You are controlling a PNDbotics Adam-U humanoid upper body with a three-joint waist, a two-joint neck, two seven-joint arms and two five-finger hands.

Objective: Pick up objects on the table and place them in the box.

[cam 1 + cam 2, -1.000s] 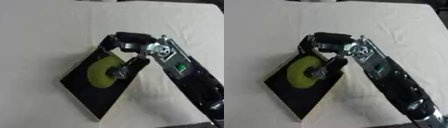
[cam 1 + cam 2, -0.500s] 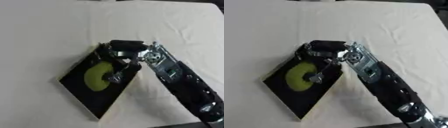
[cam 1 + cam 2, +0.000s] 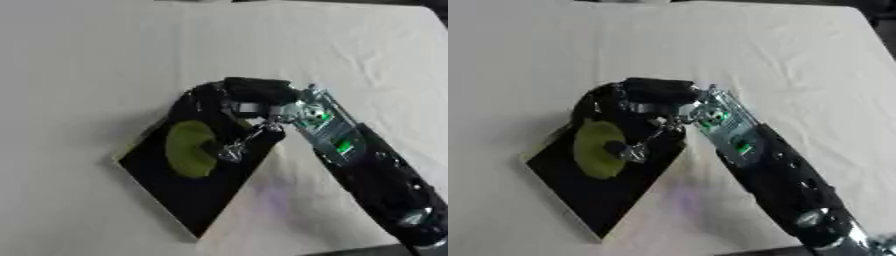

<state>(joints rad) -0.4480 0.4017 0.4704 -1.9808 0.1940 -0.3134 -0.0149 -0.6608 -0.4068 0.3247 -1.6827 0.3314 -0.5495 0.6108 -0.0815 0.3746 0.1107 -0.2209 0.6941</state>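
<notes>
A flat black box (image 3: 188, 200) lies askew on the white cloth. Inside it rests a yellow-green round object (image 3: 186, 149). My right hand (image 3: 249, 100) reaches in from the lower right and hangs over the box's upper end. Its fingers (image 3: 203, 100) curl round the far side of the round object, and its thumb (image 3: 633, 150) touches the object's near right edge. The hand hides the box's top corner. My left hand shows in neither view.
The white cloth (image 3: 105, 55) covers the whole table, with creases at the right. My right forearm (image 3: 772, 175) crosses the lower right part of the view, beside the box's right edge.
My right hand has moved left and down over the box, and the yellow-green object has shifted a little further left inside it. The forearm has swung lower.
</notes>
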